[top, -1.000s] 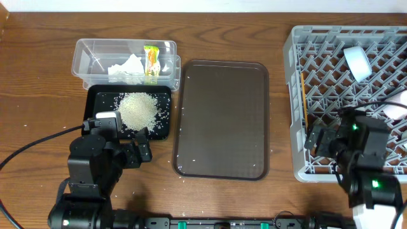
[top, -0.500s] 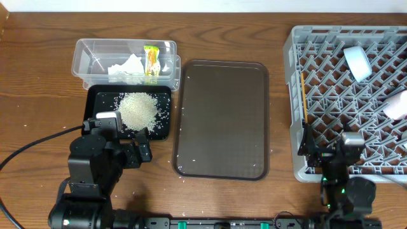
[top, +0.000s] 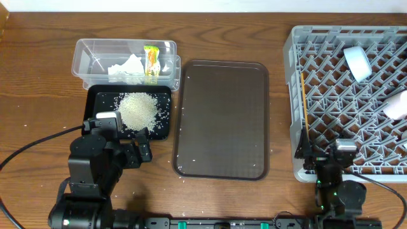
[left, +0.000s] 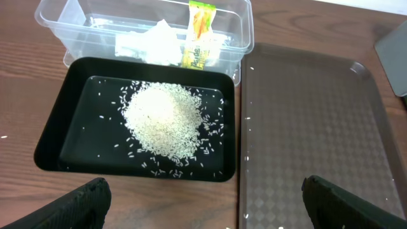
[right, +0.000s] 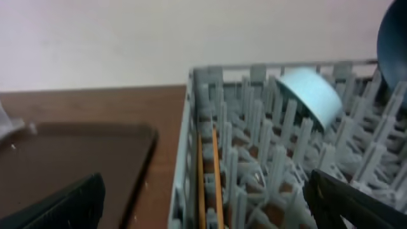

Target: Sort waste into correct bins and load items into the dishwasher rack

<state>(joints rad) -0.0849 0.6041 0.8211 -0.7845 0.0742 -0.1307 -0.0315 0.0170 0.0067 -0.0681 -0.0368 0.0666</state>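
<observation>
The clear tub holds the white tissue and the snack wrapper. The black tray in front of it holds a pile of rice. The grey rack holds the chopsticks along its left wall, the light blue bowl and a white cup. The dark blue plate shows only in the right wrist view. My left gripper is open and empty, just in front of the black tray. My right gripper is open and empty at the rack's front left corner, above the chopsticks.
The brown serving tray lies between the bins and the rack, with stray rice grains on it and on the table near its front left corner. The rack's right side runs out of the overhead view.
My right arm has turned its gripper almost in place at the rack's front left corner. The left arm has not moved.
</observation>
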